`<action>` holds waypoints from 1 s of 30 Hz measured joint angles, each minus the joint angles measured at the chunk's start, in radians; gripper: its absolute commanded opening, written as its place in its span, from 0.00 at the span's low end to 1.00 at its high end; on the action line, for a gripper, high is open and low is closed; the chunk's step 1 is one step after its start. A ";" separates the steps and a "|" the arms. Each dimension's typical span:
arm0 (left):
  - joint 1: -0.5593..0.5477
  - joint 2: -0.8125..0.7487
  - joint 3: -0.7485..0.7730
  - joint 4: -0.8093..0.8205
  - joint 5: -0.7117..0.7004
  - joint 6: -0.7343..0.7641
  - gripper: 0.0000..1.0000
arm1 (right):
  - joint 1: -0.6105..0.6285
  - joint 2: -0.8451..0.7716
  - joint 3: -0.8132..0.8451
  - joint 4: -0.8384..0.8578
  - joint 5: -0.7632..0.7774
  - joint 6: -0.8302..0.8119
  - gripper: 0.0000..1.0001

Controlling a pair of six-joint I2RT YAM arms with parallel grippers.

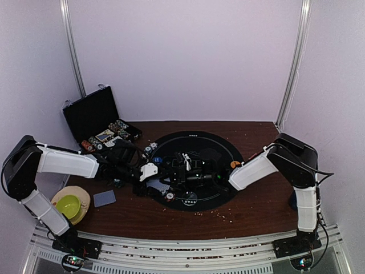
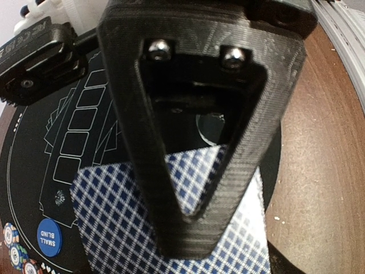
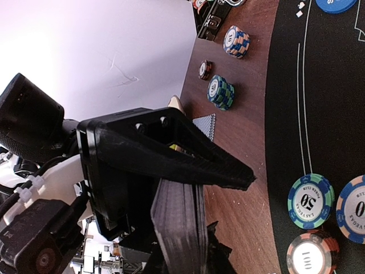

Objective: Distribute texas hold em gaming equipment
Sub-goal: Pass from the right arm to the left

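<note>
Playing card (image 2: 114,228) right beneath left pincer (image 2: 191,242), apart or clamped on it unclear.

A round black mat (image 1: 223,146) lies mid-frame on the brown wooden tabletop (image 1: 256,202). A black hinged case (image 1: 91,117) stands upper left of it, and a grey-blue-backed playing card (image 1: 104,198) lies lower left.

Pale lilac walls (image 1: 188,57) close in on three sides, metal uprights (image 1: 72,51) in the back corners, dark wooden table (image 1: 256,208) evenly lit.
</note>
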 measured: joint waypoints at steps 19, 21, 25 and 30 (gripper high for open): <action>0.000 0.038 0.024 -0.071 0.006 0.012 0.54 | 0.000 -0.002 0.097 -0.283 0.066 -0.217 0.26; 0.000 0.042 0.027 -0.078 0.006 0.012 0.54 | 0.002 -0.011 0.097 -0.305 0.072 -0.239 0.24; 0.000 0.042 0.030 -0.076 0.010 0.013 0.54 | 0.003 -0.033 0.095 -0.333 0.082 -0.269 0.18; -0.001 0.042 0.031 -0.064 0.018 0.016 0.54 | 0.000 -0.050 0.084 -0.339 0.081 -0.281 0.17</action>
